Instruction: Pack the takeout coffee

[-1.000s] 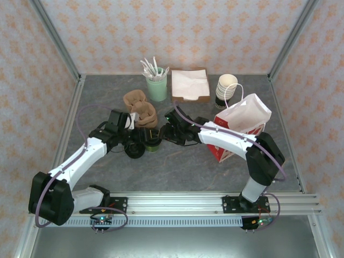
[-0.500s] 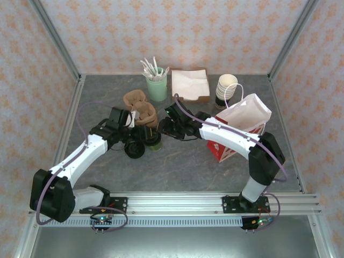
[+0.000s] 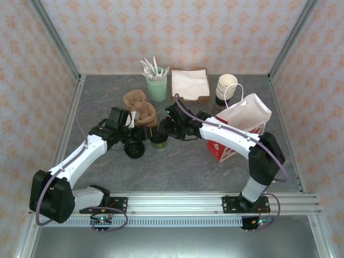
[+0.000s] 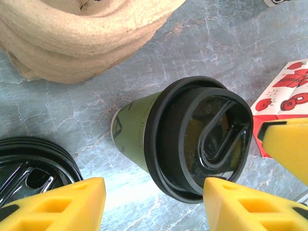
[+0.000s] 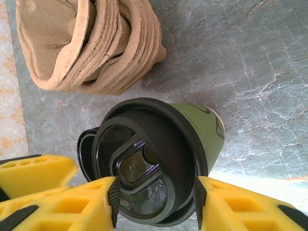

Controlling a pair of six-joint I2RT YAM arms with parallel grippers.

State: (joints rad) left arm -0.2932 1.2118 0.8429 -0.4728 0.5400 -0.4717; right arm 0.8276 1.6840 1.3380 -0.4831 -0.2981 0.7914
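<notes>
The left jaws stand released, one finger apart from the takeout coffee (image 4: 137,139) and the other just beside the rim of its black lid (image 4: 168,144). A stack of spare lids (image 4: 29,163) lies just outside the clear finger, so a sideways sweep of this arm could scatter them. The coffee stands on the tabletop (image 4: 216,48) just ahead of the left jaws' tips and between them, with the pulp cup carriers (image 4: 82,38) beyond. The right jaws are part open just above the coffee's lid, their dark pads (image 5: 114,202) not closed on it or on the green paper wall. The lid is the main risk: from this angle I cannot tell whether the lid is snapped down all round, and if it is not, a lift by it would pull it free and drop the cup. A hard squeeze could buckle the lid. Both arms' fingers crowd the same rim, so a shifting left finger could strike the right one and tip the cup. The paper bag (image 3: 244,115) sits well apart on the far side of the right jaws, and a low carry could catch its edge.
</notes>
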